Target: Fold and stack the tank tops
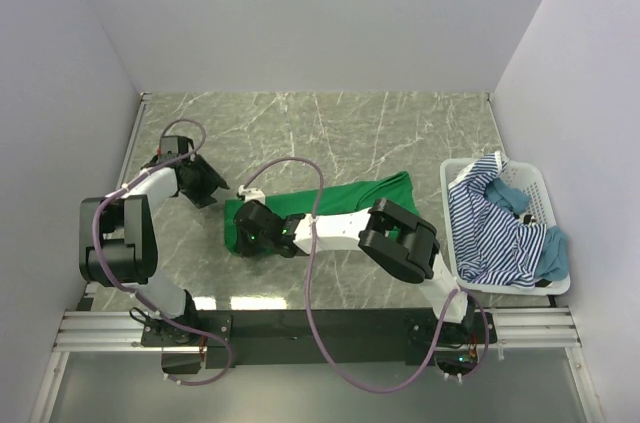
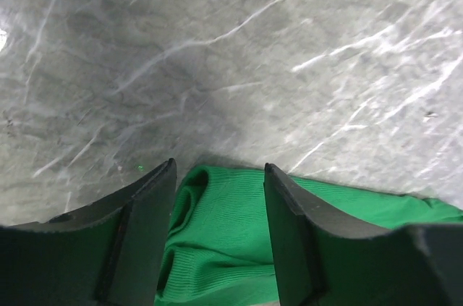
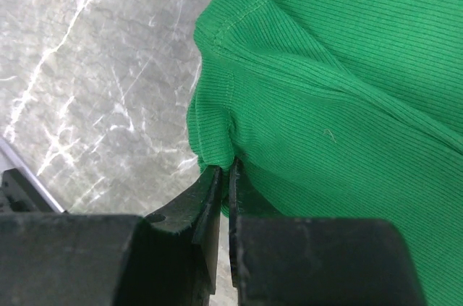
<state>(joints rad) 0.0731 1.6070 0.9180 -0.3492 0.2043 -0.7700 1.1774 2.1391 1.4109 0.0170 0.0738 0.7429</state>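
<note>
The bright green tank top (image 1: 372,193) lies crumpled on the marble table, left of the basket. My right arm reaches leftward over it, and my right gripper (image 1: 243,230) is at its left end. In the right wrist view the right gripper (image 3: 226,168) is shut, pinching a fold of the green tank top (image 3: 325,82) near a seamed edge. My left gripper (image 1: 207,184) hovers just left of the garment. Seen from the left wrist, the left gripper (image 2: 219,168) is open, with the bunched edge of the green tank top (image 2: 224,226) showing between its fingers. Both the striped tank top (image 1: 482,225) and the teal one (image 1: 556,253) are in the basket.
The white slatted basket (image 1: 536,183) stands at the table's right edge, by the right wall. Walls close in the table on the left, back and right. A metal rail (image 1: 110,328) runs along the near edge.
</note>
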